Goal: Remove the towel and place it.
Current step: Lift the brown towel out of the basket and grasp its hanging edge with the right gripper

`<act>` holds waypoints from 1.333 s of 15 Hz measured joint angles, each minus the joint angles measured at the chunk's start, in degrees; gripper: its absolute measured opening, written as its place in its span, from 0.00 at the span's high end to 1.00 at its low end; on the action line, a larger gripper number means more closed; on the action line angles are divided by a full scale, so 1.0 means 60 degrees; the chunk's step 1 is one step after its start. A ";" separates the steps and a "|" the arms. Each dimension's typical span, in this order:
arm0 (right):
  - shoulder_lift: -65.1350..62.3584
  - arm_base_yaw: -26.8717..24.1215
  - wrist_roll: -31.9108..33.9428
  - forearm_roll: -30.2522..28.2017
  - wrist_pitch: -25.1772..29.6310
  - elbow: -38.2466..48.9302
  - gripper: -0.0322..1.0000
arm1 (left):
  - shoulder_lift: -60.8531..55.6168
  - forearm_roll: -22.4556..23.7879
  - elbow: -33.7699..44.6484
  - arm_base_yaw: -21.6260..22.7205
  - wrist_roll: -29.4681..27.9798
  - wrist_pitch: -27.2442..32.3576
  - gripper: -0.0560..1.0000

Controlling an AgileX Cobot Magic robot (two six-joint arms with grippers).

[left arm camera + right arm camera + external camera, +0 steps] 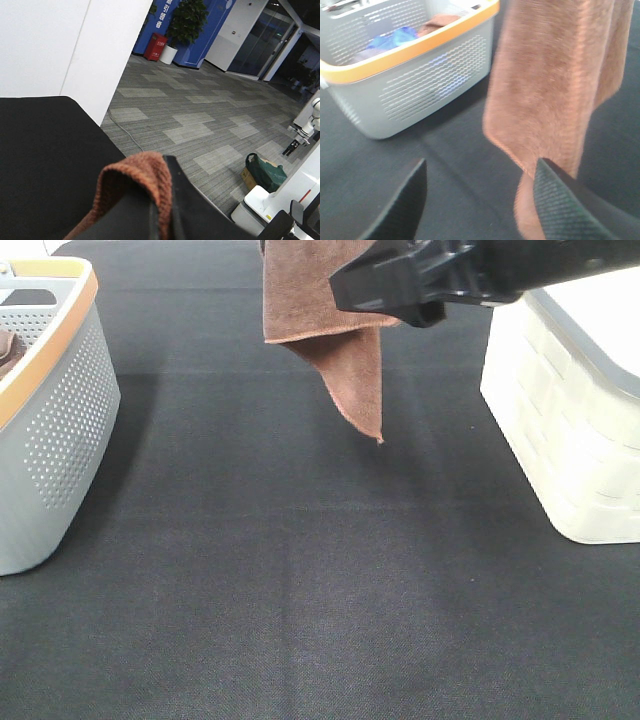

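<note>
Towel (320,300) hung clear of table (300,570), pinched by left gripper (161,210), just ahead of right gripper (481,167), jaws spread.

This looks like an office-building hall turned robot lab — grey carpet tiles (200,130), a blue sign wall (205,30), a potted plant (187,20), a red box (156,46) and glass doors (280,45). A black-clothed bench (45,160) stands by a white wall — a white machine (307,122) stands beyond.
</note>
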 joint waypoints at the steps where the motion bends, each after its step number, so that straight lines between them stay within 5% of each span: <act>1: 0.0095 0.0000 0.0067 0.0019 -0.0181 0.0000 0.38 | 0.0000 0.0029 0.0000 -0.0086 0.0000 -0.0010 0.95; 9: 0.0430 0.0000 0.0420 -0.0449 -0.0468 0.0000 0.39 | 0.0000 0.0258 0.0000 -0.0420 0.0353 -0.0105 0.95; 20: 0.0430 0.0000 0.6665 -0.6541 0.0124 0.0000 0.35 | 0.0000 0.0697 0.0000 -0.0420 0.0363 -0.0124 0.95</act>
